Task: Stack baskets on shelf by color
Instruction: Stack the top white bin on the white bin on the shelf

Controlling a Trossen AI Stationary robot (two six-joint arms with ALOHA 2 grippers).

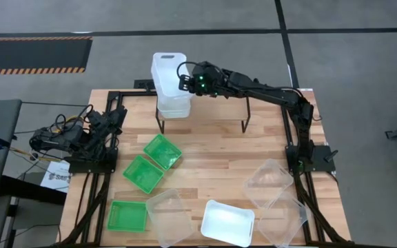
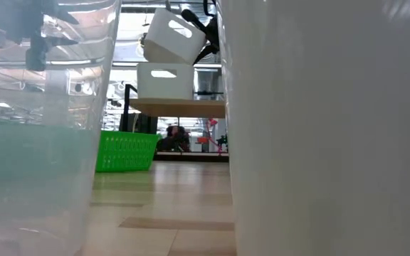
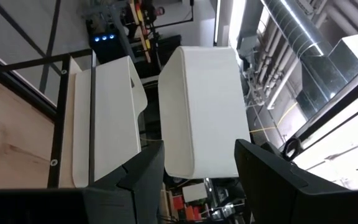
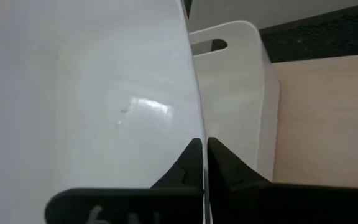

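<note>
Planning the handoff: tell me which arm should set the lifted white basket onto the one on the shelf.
Right. Its end effector is shut on the tilted white basket, held just above the white basket on the shelf. The left arm sits folded at the table's left edge, away from the shelf.

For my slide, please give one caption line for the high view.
Right claw holds a white basket tilted above another white basket on the shelf.

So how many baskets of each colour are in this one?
White baskets: 3 (one on the shelf, one held in the right end effector, one on the table)
Green baskets: 3
Clear baskets: 3
Total: 9
</note>
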